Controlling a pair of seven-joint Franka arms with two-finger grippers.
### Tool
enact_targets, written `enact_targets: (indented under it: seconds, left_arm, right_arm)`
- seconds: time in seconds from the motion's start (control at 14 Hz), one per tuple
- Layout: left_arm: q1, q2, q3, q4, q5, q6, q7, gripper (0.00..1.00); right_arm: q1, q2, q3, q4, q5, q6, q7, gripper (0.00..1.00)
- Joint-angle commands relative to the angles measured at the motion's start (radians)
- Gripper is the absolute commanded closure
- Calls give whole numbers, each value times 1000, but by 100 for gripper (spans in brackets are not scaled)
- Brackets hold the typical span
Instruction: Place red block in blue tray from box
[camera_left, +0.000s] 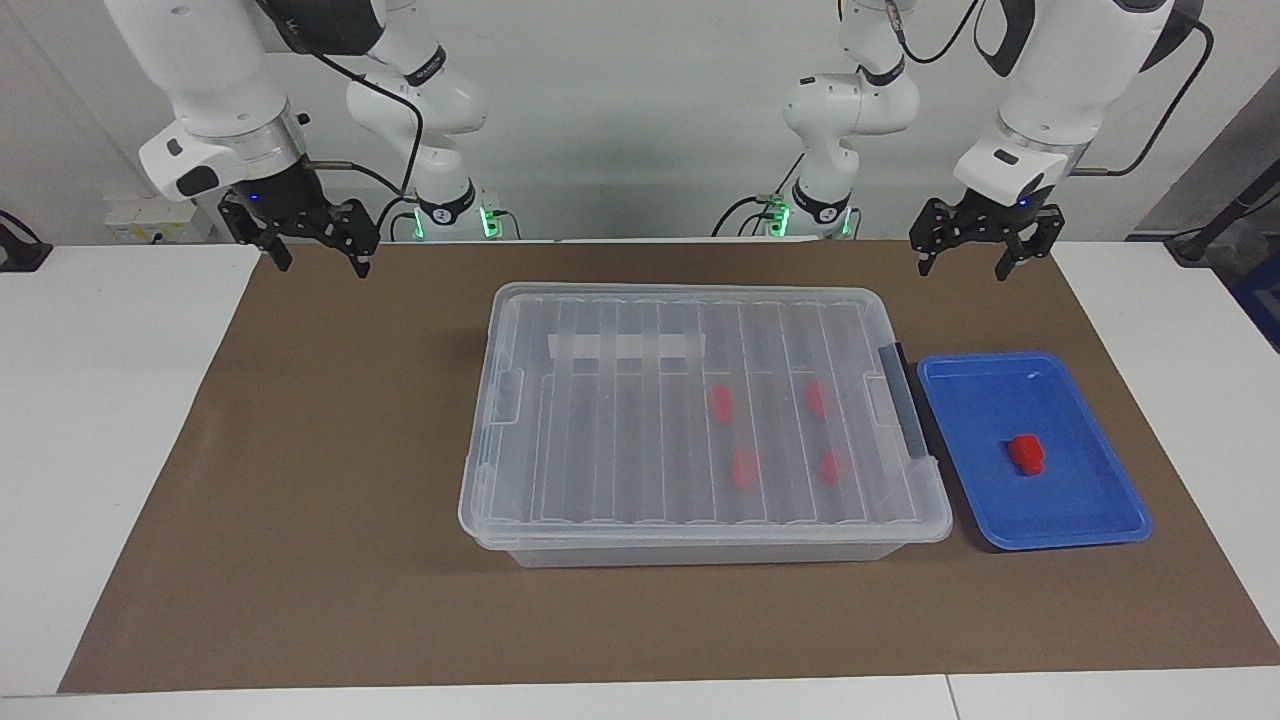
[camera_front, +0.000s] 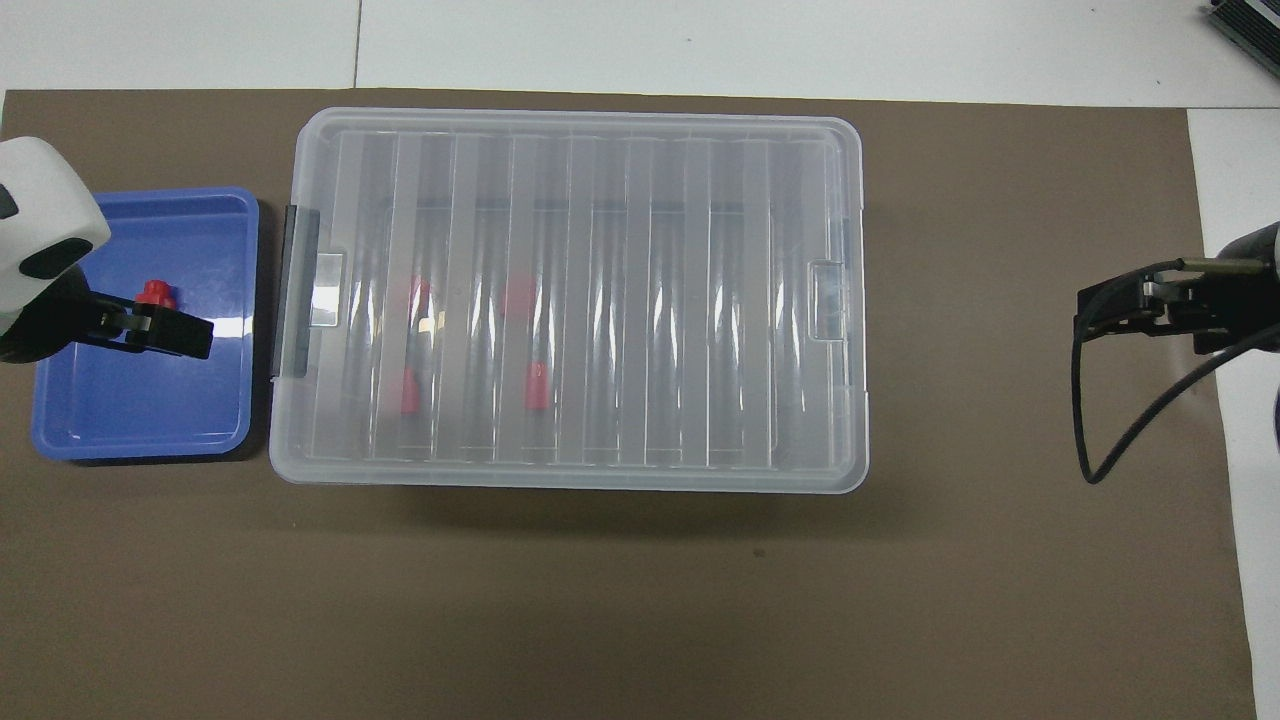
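Note:
The box (camera_left: 620, 420) (camera_front: 640, 300) sits mid-mat with its ribbed clear lid on. Several red blocks (camera_left: 721, 402) (camera_front: 536, 388) show faintly through the lid, at the end toward the left arm. Beside that end lies the blue tray (camera_left: 980, 400) (camera_front: 140, 425), holding one red block (camera_left: 1025, 455) (camera_front: 154, 292). My left gripper (camera_left: 961, 268) (camera_front: 170, 333) hangs open and empty, high in the air over the tray's end of the mat, touching nothing. My right gripper (camera_left: 322, 266) (camera_front: 1130, 310) waits open and empty, raised over the mat at the right arm's end.
A brown mat (camera_left: 330, 480) covers the table between white surfaces (camera_left: 100, 400). The box has a dark grey handle (camera_left: 905, 400) on the side facing the tray. A black cable (camera_front: 1085, 420) loops down from the right wrist.

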Motion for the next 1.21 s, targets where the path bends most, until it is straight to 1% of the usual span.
enact_targets:
  seconds: [0.0,0.21,0.29,0.36,0.43,0.5,0.57,0.64,1.14]
  left_arm:
    - [11,-45,-1,-83,-13,44,4,0]
    - [-1,-30,10,-75,-13,47,4,0]
    - [-1,-21,21,-75,-13,29,4,0]
    - [-3,-13,30,-51,-18,-2,4,0]
    - [-3,34,28,45,-32,-77,4,0]
    - [-3,85,31,166,-32,-161,4,0]
    - [-1,103,34,237,-32,-216,4,0]
    - [-1,104,33,242,-30,-232,4,0]
    - [10,78,45,217,-27,-228,5,0]
  right_arm:
    - [1,-26,4,-35,-8,25,23,0]
    - [-1,-26,2,-35,-8,25,23,0]
    - [-1,-26,2,-35,-8,25,21,0]
    - [-2,-26,4,-35,-8,25,21,0]
    - [-2,-26,4,-35,-8,25,21,0]
    - [-2,-26,4,-35,-8,25,21,0]
    - [-4,-26,4,-35,-8,25,21,0]
    - [-4,-26,4,-35,-8,25,21,0]
    - [-6,-26,4,-36,-8,26,20,0]
